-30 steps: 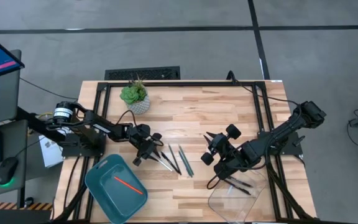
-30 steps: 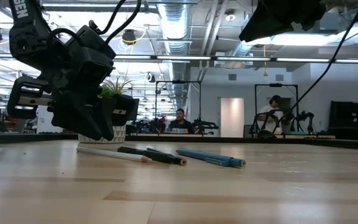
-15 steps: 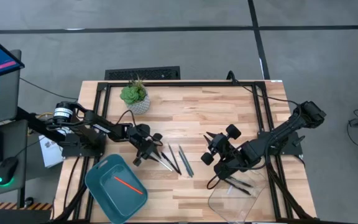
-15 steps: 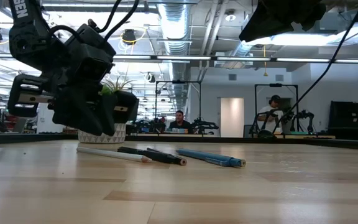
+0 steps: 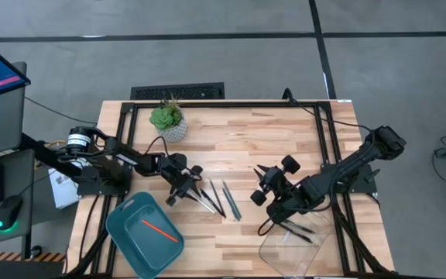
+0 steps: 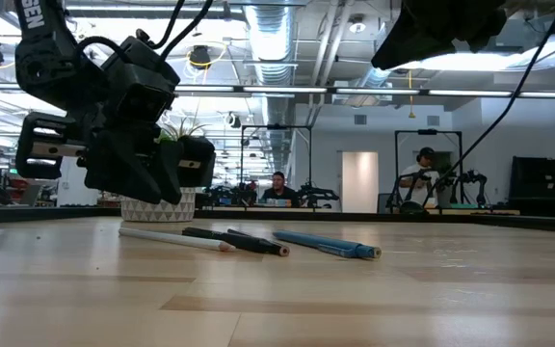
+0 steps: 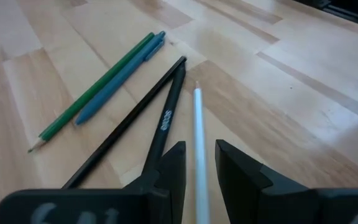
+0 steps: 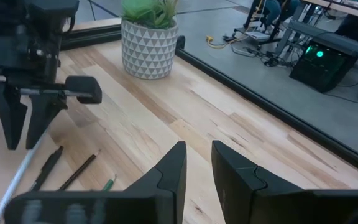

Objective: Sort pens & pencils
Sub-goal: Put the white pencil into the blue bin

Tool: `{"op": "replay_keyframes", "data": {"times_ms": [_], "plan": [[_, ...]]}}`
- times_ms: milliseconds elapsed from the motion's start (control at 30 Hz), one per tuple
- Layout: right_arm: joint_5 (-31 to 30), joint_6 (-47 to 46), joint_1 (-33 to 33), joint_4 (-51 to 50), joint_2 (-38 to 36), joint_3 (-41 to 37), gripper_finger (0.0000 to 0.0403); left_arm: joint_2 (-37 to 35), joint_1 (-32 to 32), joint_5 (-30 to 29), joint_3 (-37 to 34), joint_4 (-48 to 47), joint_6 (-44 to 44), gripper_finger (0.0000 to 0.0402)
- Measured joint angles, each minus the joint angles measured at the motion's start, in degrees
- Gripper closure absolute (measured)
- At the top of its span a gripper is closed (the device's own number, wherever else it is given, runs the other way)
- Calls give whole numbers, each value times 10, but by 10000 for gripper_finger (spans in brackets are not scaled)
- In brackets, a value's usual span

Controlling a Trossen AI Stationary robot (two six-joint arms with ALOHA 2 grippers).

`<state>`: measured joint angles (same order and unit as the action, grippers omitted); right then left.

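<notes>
**Over the loose sticks at mid-tabletop: the left hand lined up for a pick**

At the centre of the tabletop [image 5: 285, 139], a small fan of sticks is shown: a white stick [image 7: 199, 149], two black pens [image 7: 160, 124], a teal-blue pen [image 7: 120, 78] and a green pencil [image 7: 92, 93], the last two lying side by side. The left hand [image 5: 178, 188] is held just above the near end of this group, its fingers [image 7: 173, 163] parted by a narrow gap and nothing held; the white stick is seen running into that gap. One orange-red pencil [image 5: 159, 229] is already laid in the teal tray [image 5: 122, 225] near the tabletop's front left corner, and dark pens [image 5: 300, 230] are seen in the clear container [image 5: 273, 252] at front right. The right hand [image 5: 263, 186] is parked beside that container, slightly parted and empty.

For a clean pick, it is judged that the fingers should be lowered astride one stick only. The neighbouring black pen lies close, so it may be caught or nudged. A grip near the stick's middle is advised, so that tilting is avoided during the lift.
</notes>
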<state>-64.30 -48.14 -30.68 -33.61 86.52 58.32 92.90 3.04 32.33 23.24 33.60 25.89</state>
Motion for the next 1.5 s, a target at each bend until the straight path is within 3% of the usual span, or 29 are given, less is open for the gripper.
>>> {"op": "replay_keyframes", "data": {"times_ms": [233,467,767,1500], "plan": [[0,-20,0,11,0,-20,305,14,13,13,-1,-5,-3,324],[0,-15,0,11,0,-20,305,110,13,27,2,91,-24,324],[0,-15,0,11,0,-20,305,184,14,67,6,192,-53,324],[0,-14,0,11,0,-20,305,206,6,69,6,214,-52,324]]}}
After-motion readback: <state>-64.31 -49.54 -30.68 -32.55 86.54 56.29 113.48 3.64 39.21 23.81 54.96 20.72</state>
